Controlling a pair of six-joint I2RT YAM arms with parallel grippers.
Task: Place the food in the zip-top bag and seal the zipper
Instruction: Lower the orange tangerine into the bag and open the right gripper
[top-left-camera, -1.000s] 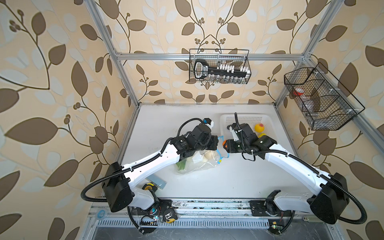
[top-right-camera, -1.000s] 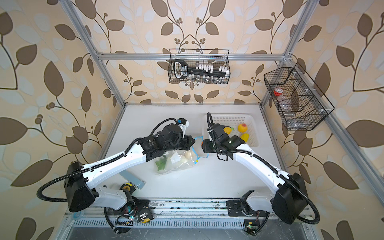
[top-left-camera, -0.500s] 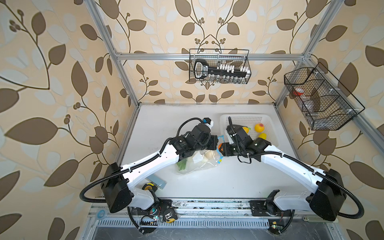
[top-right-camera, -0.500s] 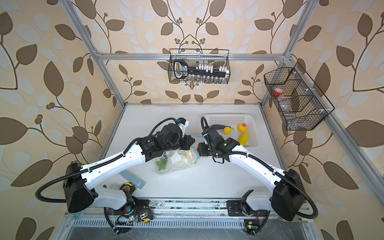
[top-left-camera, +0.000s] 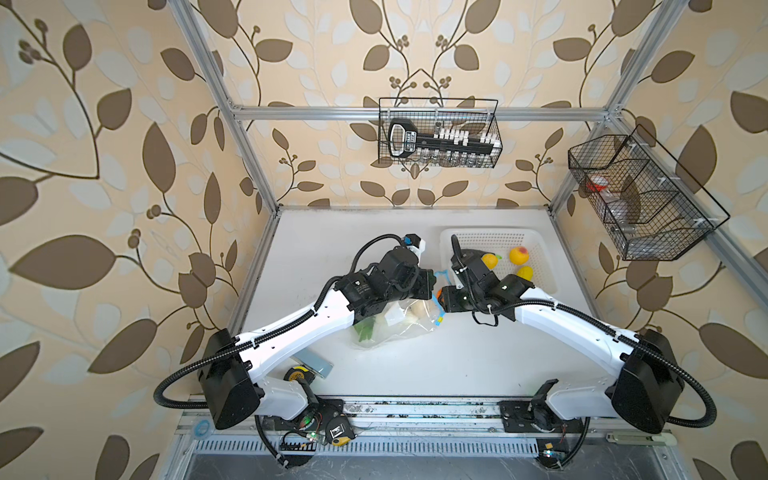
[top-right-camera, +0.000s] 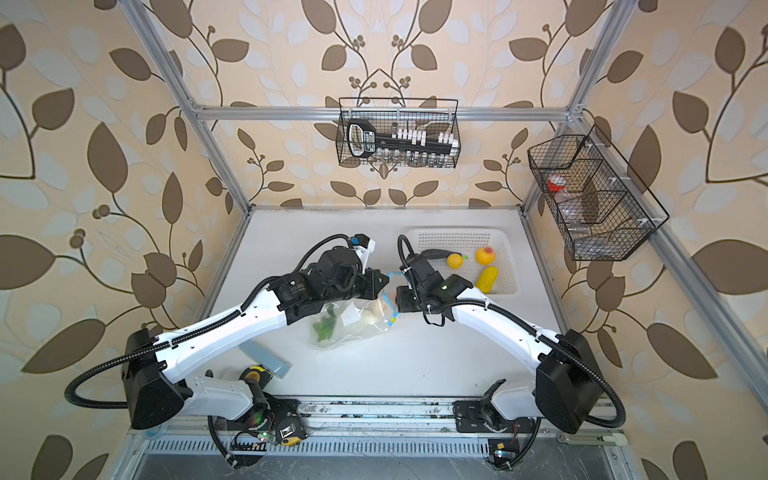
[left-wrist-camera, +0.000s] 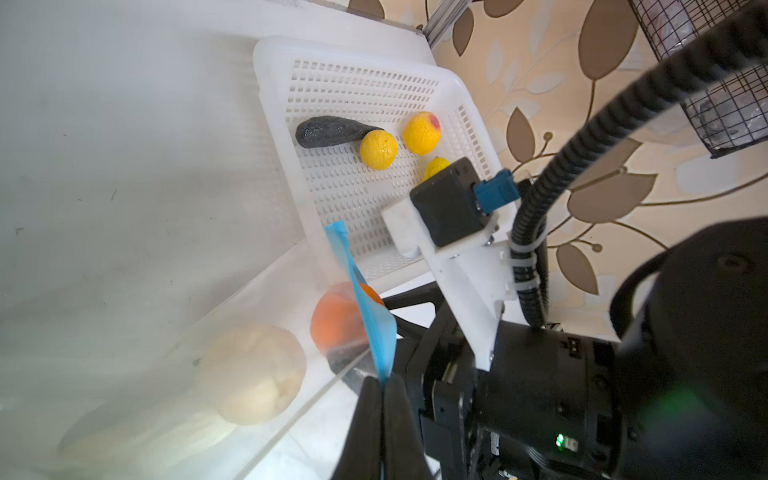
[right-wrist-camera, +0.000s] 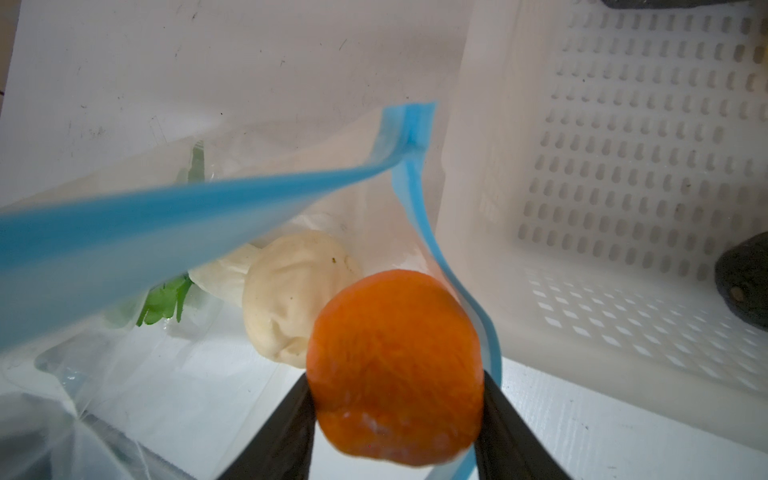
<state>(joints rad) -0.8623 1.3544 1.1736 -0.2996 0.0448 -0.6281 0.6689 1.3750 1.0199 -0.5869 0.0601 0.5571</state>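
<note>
left tool (left-wrist-camera: 381, 386) pinches the zipper (left-wrist-camera: 376, 332) while right tool (right-wrist-camera: 397, 380) holds the orange (right-wrist-camera: 390, 332).

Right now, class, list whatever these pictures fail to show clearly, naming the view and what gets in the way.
- Corn: left wrist view, mostly hidden behind the right arm's camera mount.
- Dark piece: right wrist view, cut off by the picture edge.
- Leafy greens: right wrist view, largely behind the blurred zipper.
- Side wire basket contents: both top views, too small.
- Left gripper: both top views, jaws hidden under its own wrist.
</note>
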